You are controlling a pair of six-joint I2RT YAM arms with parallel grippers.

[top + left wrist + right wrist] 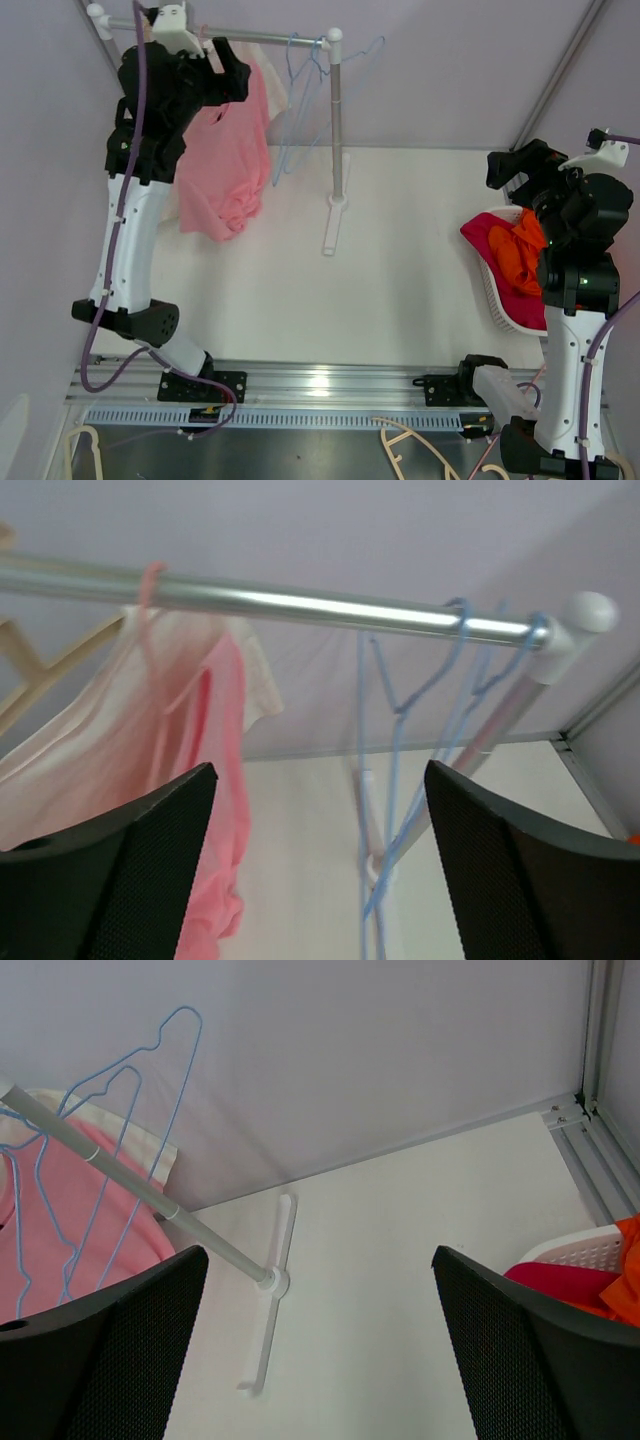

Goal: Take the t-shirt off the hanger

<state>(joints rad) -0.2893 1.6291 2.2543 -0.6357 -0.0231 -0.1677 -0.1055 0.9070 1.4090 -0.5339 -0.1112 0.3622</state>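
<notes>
Approach step: left hand [317,772], spread and empty, faces the pink t-shirt [225,705] hanging on its hanger [150,595] from the rail [300,604]. Next move: pinch the fabric and draw it off.

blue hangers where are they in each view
Top external: blue hangers upper middle, at the right end of the rail, right of the pink shirt.
Left wrist: centre-right, hanging from the rail.
Right wrist: upper left.
Shared landmark: the post beside them.
</notes>
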